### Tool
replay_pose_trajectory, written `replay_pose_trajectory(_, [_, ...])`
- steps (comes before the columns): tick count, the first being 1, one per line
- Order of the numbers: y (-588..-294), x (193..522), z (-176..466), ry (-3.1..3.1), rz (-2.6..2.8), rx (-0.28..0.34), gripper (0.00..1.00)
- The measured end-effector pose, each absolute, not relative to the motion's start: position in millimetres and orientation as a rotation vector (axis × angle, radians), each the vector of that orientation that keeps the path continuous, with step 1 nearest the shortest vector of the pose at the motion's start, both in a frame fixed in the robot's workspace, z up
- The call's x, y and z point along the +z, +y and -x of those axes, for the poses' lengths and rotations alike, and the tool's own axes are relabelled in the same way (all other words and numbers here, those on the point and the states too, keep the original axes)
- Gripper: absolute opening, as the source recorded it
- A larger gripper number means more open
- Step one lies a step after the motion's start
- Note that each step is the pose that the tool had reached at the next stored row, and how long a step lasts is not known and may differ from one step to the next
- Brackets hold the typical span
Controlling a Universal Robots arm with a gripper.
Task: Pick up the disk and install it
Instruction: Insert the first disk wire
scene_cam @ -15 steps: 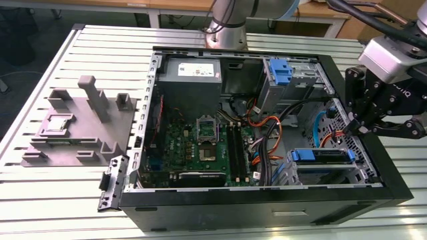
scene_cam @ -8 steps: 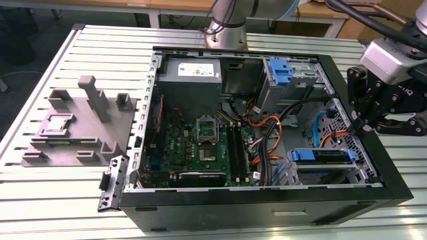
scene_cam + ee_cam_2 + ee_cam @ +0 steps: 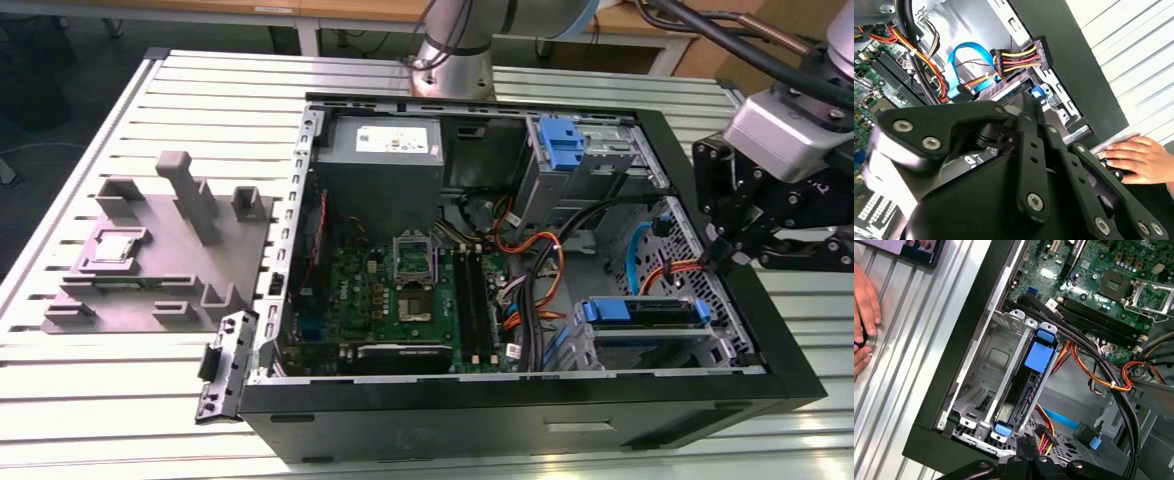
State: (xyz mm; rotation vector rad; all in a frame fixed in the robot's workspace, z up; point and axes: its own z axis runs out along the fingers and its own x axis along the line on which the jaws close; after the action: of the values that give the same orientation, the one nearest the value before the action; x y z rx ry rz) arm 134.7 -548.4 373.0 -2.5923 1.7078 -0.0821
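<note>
The disk [image 3: 641,312], edged by its blue carrier frame, sits in the metal drive cage [image 3: 587,345] at the near right corner of the open computer case. In the first wrist view the disk [image 3: 1026,390] lies edge-up between the cage rails, with a blue tab on top. My gripper [image 3: 731,255] hangs over the case's right wall, above and just beyond the cage. Its fingertips [image 3: 1027,445] look closed together with nothing between them, a short way from the disk's end.
A person's hand [image 3: 1131,157] rests on the slatted table beside the case wall, also seen as a hand [image 3: 864,315] in the first wrist view. Cables [image 3: 534,270] cross the case. A grey power-supply box [image 3: 384,150], a blue bracket [image 3: 563,140] and a grey fixture [image 3: 160,250] stand elsewhere.
</note>
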Motion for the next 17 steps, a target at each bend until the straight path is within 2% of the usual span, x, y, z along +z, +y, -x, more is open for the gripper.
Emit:
replay_pose_trajectory(1, [-547.6,372.6,-136.2,1.708,2.592,-0.082,0.11])
replay_pose_trajectory(2, [-546.8,372.3,-137.8,1.707,2.592,-0.082,0.18])
replay_pose_trajectory(8, [-541.6,370.6,-147.0,1.707,2.593,-0.083,0.19])
replay_pose_trajectory(9, [-540.7,370.4,-148.5,1.707,2.593,-0.083,0.25])
replay_pose_trajectory(16, [-537.0,369.3,-157.0,1.690,2.604,-0.082,0.26])
replay_pose_trajectory(17, [-537.0,369.2,-157.0,1.671,2.616,-0.082,0.33])
